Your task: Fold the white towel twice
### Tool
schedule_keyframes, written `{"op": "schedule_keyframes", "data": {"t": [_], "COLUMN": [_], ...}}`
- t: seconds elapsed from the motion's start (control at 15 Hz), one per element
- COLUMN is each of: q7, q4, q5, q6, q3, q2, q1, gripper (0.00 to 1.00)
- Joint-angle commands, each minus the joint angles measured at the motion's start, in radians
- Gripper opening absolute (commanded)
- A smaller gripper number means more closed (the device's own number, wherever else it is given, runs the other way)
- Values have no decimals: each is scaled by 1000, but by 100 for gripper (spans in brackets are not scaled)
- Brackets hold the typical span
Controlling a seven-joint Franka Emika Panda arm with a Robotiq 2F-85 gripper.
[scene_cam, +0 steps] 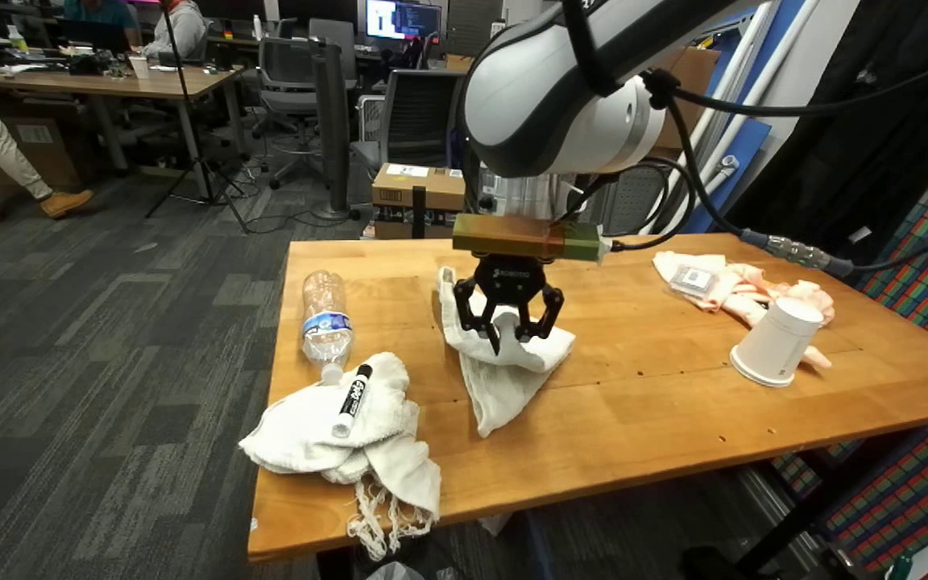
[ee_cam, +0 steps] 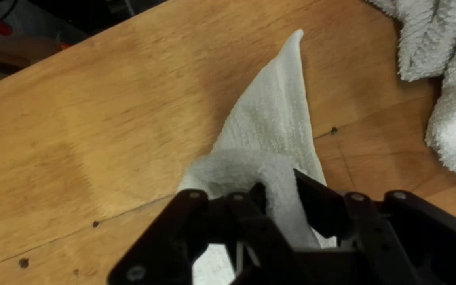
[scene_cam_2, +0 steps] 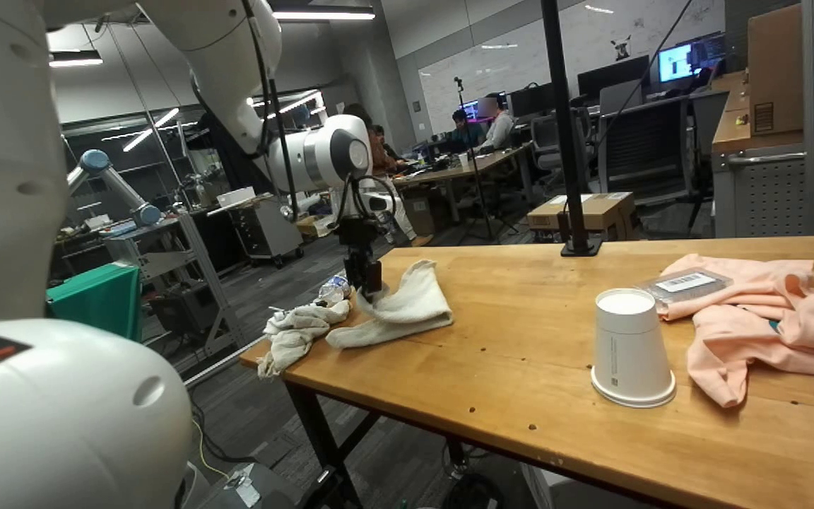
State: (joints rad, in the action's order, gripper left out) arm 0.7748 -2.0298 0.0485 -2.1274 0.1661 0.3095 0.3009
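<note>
The claw (scene_cam: 510,338) — ROBOTIQ lettered across its body — is pinching a raised fold of the white towel (scene_cam: 499,395), whose rest lies on the wooden table (scene_cam: 633,419) beneath, one corner narrowing to a point. Near the towel slumps a lumpy off-white rag (scene_cam: 391,423) with a loose fringe, and on it rests a marker (scene_cam: 354,400); I can read EXPO on its barrel. On that same side of the towel a clear plastic bottle (scene_cam: 324,298) lies on its side, its blue label (scene_cam: 327,324) too small to read. Well apart from the towel, on the opposite side, stands an upturned paper cup (scene_cam_2: 629,353), its print illegible. Also over there — a clear packet (scene_cam_2: 686,293) bearing a barcode label (scene_cam_2: 685,282), lying on peach cloth (scene_cam_2: 739,338).
</note>
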Motion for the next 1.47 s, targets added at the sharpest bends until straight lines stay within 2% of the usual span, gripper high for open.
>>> {"op": "schedule_keyframes", "data": {"t": [0.0, 0.33, 0.4, 0.47, 1.0, 1.4], "q7": [84, 241, 270, 294, 418, 433], "q4": [-87, -156, -169, -181, -218, -239], "q5": [79, 60, 58, 61, 48, 46], "q6": [-132, -269, -293, -313, -408, -453], "q3": [32, 58, 62, 66, 82, 90], "q2": [-17, 12, 17, 21, 27, 29], "q1": [34, 116, 132, 145, 205, 216], "gripper": [4, 4, 37, 37, 98, 100]}}
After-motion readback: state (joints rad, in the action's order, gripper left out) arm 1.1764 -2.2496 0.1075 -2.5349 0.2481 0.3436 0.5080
